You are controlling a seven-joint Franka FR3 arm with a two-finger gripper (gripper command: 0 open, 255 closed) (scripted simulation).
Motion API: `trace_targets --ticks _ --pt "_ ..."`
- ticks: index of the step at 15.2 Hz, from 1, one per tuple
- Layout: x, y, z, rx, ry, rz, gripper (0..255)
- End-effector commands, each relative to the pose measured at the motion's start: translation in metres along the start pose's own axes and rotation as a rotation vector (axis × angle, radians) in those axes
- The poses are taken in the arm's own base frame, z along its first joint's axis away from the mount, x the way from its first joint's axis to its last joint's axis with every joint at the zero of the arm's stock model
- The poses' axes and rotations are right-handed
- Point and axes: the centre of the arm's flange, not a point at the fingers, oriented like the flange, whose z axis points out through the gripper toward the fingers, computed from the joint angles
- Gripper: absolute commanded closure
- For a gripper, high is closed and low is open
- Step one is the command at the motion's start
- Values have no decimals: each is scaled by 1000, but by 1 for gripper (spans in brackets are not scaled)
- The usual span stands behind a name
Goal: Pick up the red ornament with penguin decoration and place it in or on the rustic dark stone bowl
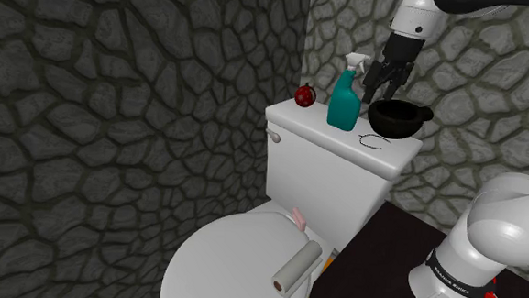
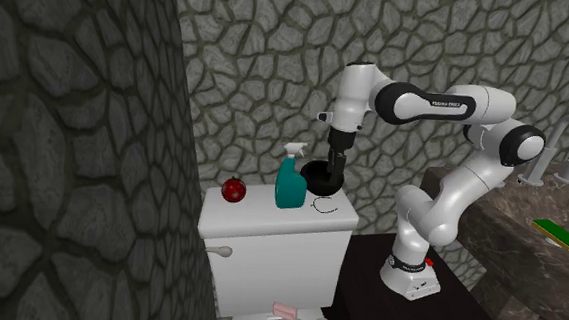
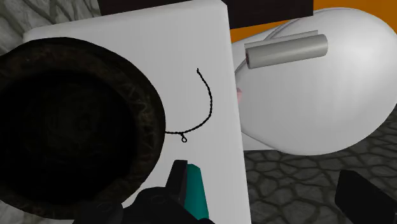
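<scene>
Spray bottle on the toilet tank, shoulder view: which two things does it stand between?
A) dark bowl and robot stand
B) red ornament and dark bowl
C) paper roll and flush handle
B: the teal spray bottle stands on the tank lid, with the red ornament to its left and the dark bowl to its right.

The toilet tank is plain white. On its lid are a red ornament, a teal spray bottle with a white trigger head, a black bowl and a thin black cord. The walls behind the tank carry an irregular grey stone pattern with darker joints.
</scene>
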Motion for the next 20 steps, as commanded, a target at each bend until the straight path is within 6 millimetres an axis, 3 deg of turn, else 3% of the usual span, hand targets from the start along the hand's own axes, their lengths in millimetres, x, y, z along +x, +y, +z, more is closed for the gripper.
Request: trace_targets --ticks 1,11,20 --pt "0 0 0 0 0 0 0" --pt "86 -21 63 -56 212 237 0" --pt "174 -18 104 -107 402 450 0"
